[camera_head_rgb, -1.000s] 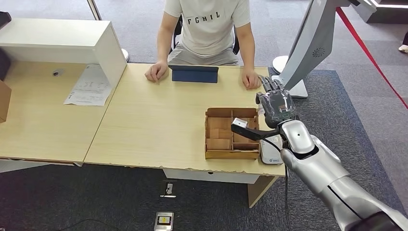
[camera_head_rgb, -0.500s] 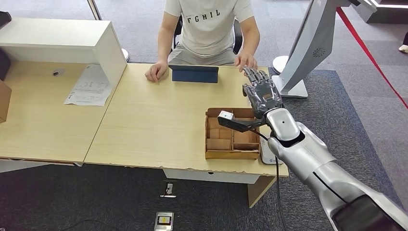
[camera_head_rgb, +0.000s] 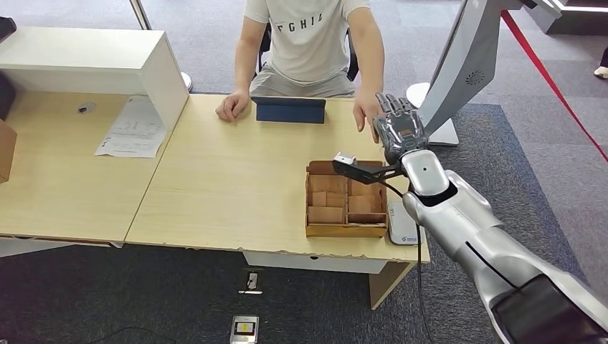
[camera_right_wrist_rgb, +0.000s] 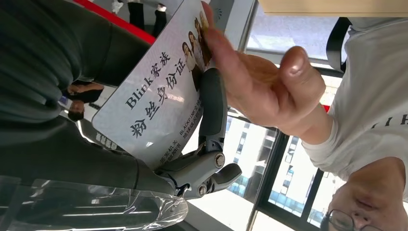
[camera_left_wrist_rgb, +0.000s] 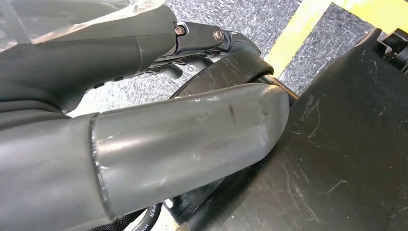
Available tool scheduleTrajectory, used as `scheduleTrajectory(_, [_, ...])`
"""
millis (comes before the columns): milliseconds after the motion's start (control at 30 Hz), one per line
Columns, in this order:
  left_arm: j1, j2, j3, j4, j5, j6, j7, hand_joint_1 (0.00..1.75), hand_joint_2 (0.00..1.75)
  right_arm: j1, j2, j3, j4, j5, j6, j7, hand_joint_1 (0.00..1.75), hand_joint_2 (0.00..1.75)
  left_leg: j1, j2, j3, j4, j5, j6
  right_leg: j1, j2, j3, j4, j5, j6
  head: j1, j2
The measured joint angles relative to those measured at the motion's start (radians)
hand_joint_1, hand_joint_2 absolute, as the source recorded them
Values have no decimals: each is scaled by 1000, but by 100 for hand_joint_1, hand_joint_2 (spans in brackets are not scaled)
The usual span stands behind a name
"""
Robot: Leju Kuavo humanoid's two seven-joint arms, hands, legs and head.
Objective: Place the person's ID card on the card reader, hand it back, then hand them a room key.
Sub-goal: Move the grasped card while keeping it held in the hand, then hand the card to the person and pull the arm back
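ID card (camera_right_wrist_rgb: 153,98): held in my right robot hand (camera_head_rgb: 399,129), raised over the far right corner of the surface, its free end touching the person's hand (camera_right_wrist_rgb: 260,86).
Right robot hand: fingers (camera_right_wrist_rgb: 213,103) closed along the card's edge; it carries the card and nothing else.
Left robot hand (camera_left_wrist_rgb: 144,43): hanging low near my body; I cannot tell whether it is spread or curled.
Step, as I judge it: the hand-back, with the room key yet to come.
Risk one: if I let go before the person has pinched the card, it could fall onto the surface or into the wooden tray (camera_head_rgb: 345,201) below.
Risk two: if I hold on while they pull, the card could bend or slip askew.
Risk three: my arm hangs over the card reader (camera_head_rgb: 403,226) and the tray, so a careless retreat could knock them.
Surface (camera_head_rgb: 229,179): pale wood, with a dark tablet (camera_head_rgb: 289,110) before the person and a paper sheet (camera_head_rgb: 133,129) at the left.
Room: grey carpet, a white stand (camera_head_rgb: 459,72) to the right, a red barrier line beyond it.
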Motion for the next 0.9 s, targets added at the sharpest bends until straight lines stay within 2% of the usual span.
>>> scheduleTrajectory(367, [6, 0, 0, 0, -2, 2, -6, 0, 0, -17, 0, 13, 42, 14, -7, 4, 171, 175, 0, 0, 0, 0, 0, 0, 0, 0, 0, 0, 0, 0, 0, 0])
scheduleTrajectory(400, [6, 0, 0, 0, -3, 2, -6, 0, 0, -17, 0, 13, 44, 15, -8, 4, 128, 175, 0, 0, 0, 0, 0, 0, 0, 0, 0, 0, 0, 0, 0, 0])
scheduleTrajectory(500, [5, 0, 0, 0, -5, 2, -6, 0, 0, -17, -1, 14, 48, 18, -10, 5, 0, 44, 0, 0, 0, 0, 0, 0, 0, 0, 0, 0, 0, 0, 0, 0])
scheduleTrajectory(533, [5, 0, 0, 0, -5, 2, -6, 0, 0, -17, -1, 14, 49, 18, -8, 4, 0, 0, 0, 0, 0, 0, 0, 0, 0, 0, 0, 0, 0, 0, 0, 0])
scheduleTrajectory(900, [5, 0, -1, 0, -10, 2, -6, 0, 0, -16, -2, 16, 59, 21, 13, -13, 0, 0, 0, 0, 0, 0, 0, 0, 0, 0, 0, 0, 0, 0, 0, 0])
